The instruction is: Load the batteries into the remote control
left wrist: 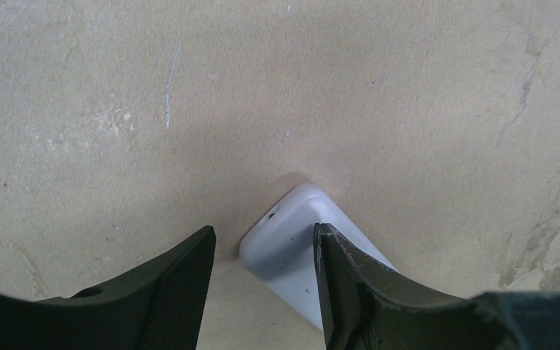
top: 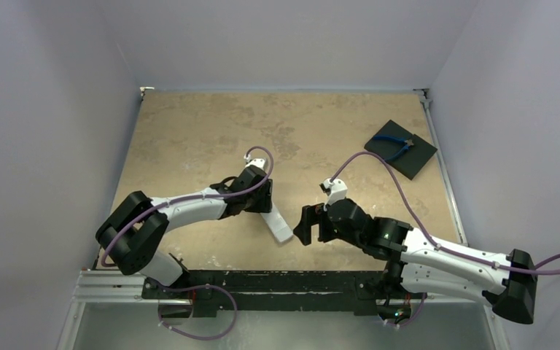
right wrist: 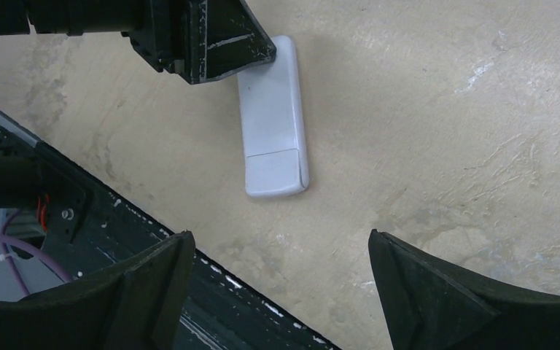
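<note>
The remote control (top: 280,226) lies back-up on the tan table, a plain white slab (right wrist: 271,124) with a cover seam near its near end. My left gripper (top: 266,208) is over its far end. In the left wrist view the right finger (left wrist: 343,277) touches the remote's (left wrist: 284,244) edge, while the left finger (left wrist: 182,284) stands clear of it, and the left gripper (left wrist: 264,230) is half open. My right gripper (top: 302,226) hovers wide open and holding nothing just right of the remote, by the table's front edge (right wrist: 281,235). The batteries are out of view.
A black square pad (top: 419,157) sits at the back right with blue-handled pliers (top: 395,146) on it. The black base rail (top: 277,281) runs along the table's near edge, close under the right gripper. Walls close in the table on both sides.
</note>
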Tool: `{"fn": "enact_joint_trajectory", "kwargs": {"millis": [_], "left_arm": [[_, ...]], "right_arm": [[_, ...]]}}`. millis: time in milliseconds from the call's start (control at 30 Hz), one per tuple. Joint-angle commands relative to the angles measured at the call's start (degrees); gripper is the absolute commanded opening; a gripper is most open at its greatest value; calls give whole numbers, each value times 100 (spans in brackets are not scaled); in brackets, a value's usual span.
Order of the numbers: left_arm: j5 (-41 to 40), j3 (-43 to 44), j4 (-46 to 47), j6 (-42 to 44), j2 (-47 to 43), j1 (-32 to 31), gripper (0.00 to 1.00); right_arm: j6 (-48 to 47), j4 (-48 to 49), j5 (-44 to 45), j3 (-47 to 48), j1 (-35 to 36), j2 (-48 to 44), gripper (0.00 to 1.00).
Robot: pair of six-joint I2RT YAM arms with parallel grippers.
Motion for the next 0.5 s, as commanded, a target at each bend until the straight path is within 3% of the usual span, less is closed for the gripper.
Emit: {"fn": "enact_joint_trajectory", "kwargs": {"millis": [0,467], "left_arm": [[187,65,436,139,78,-23,51],[495,-397,642,-59,-109,-203,48]], "right_arm": [[82,199,-40,-83,-12,79,99],[47,448,-104,-85,-12,542,99]]}}
